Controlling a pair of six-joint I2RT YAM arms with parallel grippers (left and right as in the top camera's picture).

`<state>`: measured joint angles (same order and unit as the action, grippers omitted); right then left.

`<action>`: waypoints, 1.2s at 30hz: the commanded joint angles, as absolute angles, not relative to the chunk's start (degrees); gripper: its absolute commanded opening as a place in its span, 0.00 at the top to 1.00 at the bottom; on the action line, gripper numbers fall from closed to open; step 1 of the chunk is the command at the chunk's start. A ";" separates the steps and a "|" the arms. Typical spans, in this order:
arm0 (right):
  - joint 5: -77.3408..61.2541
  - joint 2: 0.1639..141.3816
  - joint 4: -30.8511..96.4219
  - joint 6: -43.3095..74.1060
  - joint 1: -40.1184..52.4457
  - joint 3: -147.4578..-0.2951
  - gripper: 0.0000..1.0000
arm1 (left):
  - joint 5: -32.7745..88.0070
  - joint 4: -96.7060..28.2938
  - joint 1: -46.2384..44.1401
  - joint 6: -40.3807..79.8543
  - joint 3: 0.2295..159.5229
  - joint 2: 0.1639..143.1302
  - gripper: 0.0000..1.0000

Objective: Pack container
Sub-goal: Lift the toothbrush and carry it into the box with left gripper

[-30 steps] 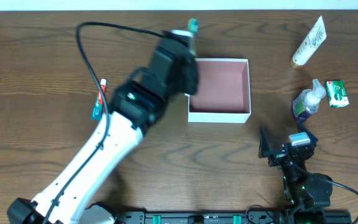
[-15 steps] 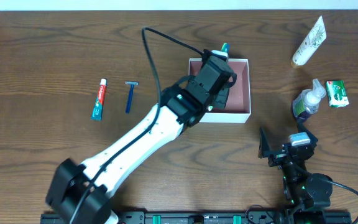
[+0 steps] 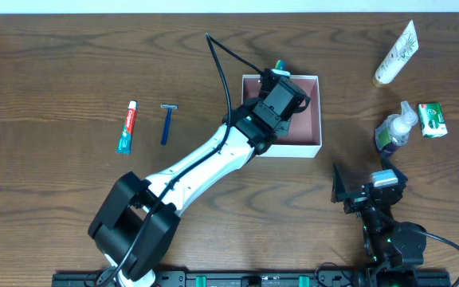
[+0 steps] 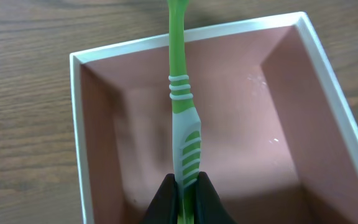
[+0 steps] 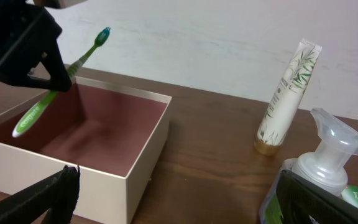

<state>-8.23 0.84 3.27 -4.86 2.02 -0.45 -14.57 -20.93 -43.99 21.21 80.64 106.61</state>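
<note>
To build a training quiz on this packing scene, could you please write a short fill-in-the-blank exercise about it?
The left pincer is shut on a green ____. It holds this over the container, whose walls are ____. The right pincer is ____. The blue razor lies beside a tube of ____.
Missing words: toothbrush; white; open; toothpaste.

We find the container (image 3: 293, 148) mid-bench (image 3: 54, 64). The left pincer (image 4: 186, 190) grips a toothbrush (image 4: 180, 106) over it, the head past the far wall. To its left lie a razor (image 3: 166, 123), then a toothpaste tube (image 3: 127, 127). To its right stand a pump bottle (image 3: 394, 130) and a soap packet (image 3: 432, 119), with a lotion tube (image 3: 395, 53) behind.
</note>
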 commanded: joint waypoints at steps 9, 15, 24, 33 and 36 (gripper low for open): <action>-8.82 0.75 3.46 -5.21 2.44 -0.32 0.01 | -14.09 -16.99 -39.07 21.71 81.30 107.98 0.94; -8.82 0.75 3.46 -5.21 2.44 -0.32 0.01 | -13.87 -17.02 -39.33 21.74 81.30 108.88 0.94; -8.82 0.75 3.46 -5.21 2.44 -0.32 0.01 | -12.38 -17.34 -39.29 21.74 81.30 112.12 0.94; -8.82 0.75 3.46 -5.21 2.44 -0.32 0.01 | -10.63 -20.93 -39.29 21.76 81.30 112.12 0.94; -8.82 0.75 3.46 -5.21 2.44 -0.32 0.01 | -8.93 -20.93 -39.29 21.76 81.28 112.36 0.94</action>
